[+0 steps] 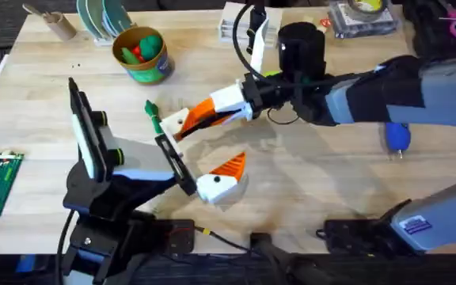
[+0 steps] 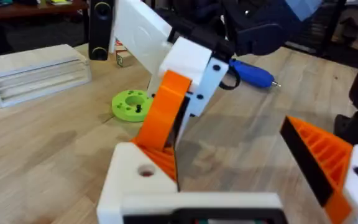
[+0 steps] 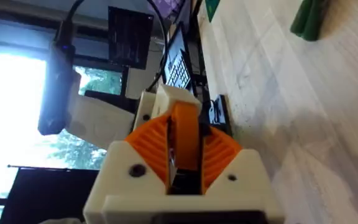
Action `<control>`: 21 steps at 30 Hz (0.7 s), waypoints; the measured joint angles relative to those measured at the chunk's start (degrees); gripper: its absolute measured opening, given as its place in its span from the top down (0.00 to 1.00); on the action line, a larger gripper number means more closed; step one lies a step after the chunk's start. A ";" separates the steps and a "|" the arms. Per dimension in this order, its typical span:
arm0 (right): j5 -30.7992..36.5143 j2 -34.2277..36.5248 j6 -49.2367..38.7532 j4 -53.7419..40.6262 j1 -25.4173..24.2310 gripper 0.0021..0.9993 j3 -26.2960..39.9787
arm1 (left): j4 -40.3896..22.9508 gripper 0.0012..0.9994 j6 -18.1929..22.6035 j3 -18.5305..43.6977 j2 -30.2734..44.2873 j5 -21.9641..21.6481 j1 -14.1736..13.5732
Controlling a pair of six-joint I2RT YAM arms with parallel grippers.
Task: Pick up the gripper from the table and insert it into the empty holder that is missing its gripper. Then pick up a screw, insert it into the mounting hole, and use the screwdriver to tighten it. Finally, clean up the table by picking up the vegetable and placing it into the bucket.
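Right gripper [image 3: 182,165] clamps loose orange gripper [image 3: 184,134]; overhead shows vegetable [image 1: 153,113] near bucket [image 1: 143,55].

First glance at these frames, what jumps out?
Mid-table, the right hand is shut on the gripper, a loose orange wedge, pressing it down toward the holder, the bare white block on the left hand, whose other finger already wears its orange wedge. Just beside them lies the vegetable, with the bucket farther back and the screwdriver off to the right.
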 joint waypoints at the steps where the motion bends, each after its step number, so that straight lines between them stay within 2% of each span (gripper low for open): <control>1: -0.20 0.00 -0.23 -0.04 -0.12 0.74 0.00 | 0.02 0.01 0.10 0.02 0.00 0.46 -0.07; 3: -0.81 0.21 -0.87 -0.16 -0.50 0.58 0.00 | -0.01 0.01 0.59 0.02 -0.02 1.70 -0.64; 6: -2.53 0.91 -1.39 -0.33 -1.54 0.44 0.02 | -0.17 0.01 0.92 0.02 -0.01 3.51 -1.13; 9: -4.20 1.18 -1.78 -0.42 -2.38 0.36 0.02 | -0.22 0.01 1.09 0.02 0.00 4.69 -1.36; 14: -5.62 1.18 -2.25 -0.40 -3.29 0.27 0.02 | -0.29 0.01 1.09 0.02 -0.02 5.20 -1.36; 18: -5.62 1.18 -3.33 -0.37 -4.61 0.11 0.02 | -0.30 0.01 1.09 0.02 -0.01 5.24 -1.36; 21: -4.75 1.18 -3.53 -0.38 -6.55 0.10 0.06 | -0.31 0.01 1.09 0.02 0.00 5.26 -1.36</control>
